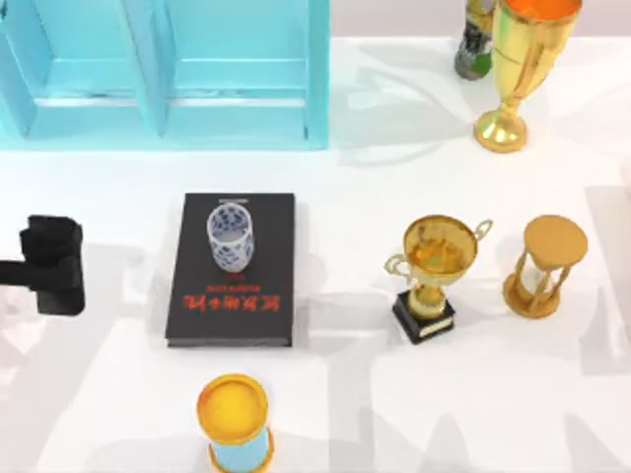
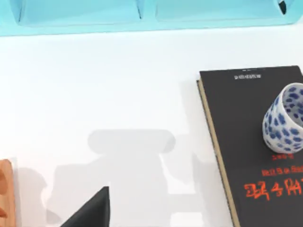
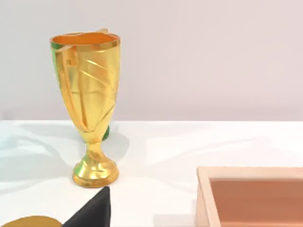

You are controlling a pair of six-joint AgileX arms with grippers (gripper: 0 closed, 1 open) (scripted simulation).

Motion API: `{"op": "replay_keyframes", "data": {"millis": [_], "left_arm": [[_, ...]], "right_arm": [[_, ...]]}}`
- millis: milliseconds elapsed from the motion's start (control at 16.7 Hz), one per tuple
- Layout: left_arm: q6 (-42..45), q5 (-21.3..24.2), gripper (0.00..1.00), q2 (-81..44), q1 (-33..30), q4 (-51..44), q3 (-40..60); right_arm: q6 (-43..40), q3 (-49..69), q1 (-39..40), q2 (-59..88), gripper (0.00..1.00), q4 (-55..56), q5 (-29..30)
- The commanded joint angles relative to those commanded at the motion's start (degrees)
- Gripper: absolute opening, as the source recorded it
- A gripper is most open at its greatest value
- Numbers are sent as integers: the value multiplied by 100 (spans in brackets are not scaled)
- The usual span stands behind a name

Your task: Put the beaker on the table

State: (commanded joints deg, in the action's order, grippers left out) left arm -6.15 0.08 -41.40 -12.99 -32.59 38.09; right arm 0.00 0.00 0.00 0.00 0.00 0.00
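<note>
The left gripper (image 1: 54, 264) hangs over the left edge of the table (image 1: 118, 414), well apart from the black book (image 1: 235, 296) to its right. It holds nothing and touches nothing. How far its fingers stand apart cannot be told: the top view shows it as one black block, and the left wrist view shows just a single dark fingertip (image 2: 92, 210) over bare white tabletop.

The beaker (image 1: 230, 236) stands upright on the black book, on the far half of the cover and a little left of its middle. It is a small, handleless white cup with a blue mottled porcelain pattern on its wall and a thin rim around a pale inside. In the left wrist view the beaker (image 2: 285, 124) sits past the red lettering (image 2: 274, 185) on the book (image 2: 246, 142), with its base on the cover, not on the table.

The book lies flat left of the table's centre, with the turquoise shelf unit (image 1: 168, 79) beyond it at the far left. Just near of the book stands a gold-topped light-blue cylinder (image 1: 237, 424). To the right are a small gold trophy on a black base (image 1: 434, 271), a golden hourglass (image 1: 547, 266) beside it, and a tall gold goblet trophy (image 1: 523, 69) at the far right.

The right wrist view shows that tall trophy (image 3: 90, 104), a wooden tray's rim (image 3: 246, 172) and one dark fingertip (image 3: 94, 210).
</note>
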Motion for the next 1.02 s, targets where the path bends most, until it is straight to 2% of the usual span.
{"op": "replay_keyframes", "data": {"millis": [600,840,1020], "left_arm": [[-1357,75,100,-5112,-1192,-3159,5744],[-1823,54,100,-6939,-1480,-4324,7380],[-2065,29,100,-7964,-1612,-5007,8152]], "right_arm": [[0,0,0,0,100,0,0],[0,0,0,0,100,0,0],[0,0,0,0,100,0,0]]}}
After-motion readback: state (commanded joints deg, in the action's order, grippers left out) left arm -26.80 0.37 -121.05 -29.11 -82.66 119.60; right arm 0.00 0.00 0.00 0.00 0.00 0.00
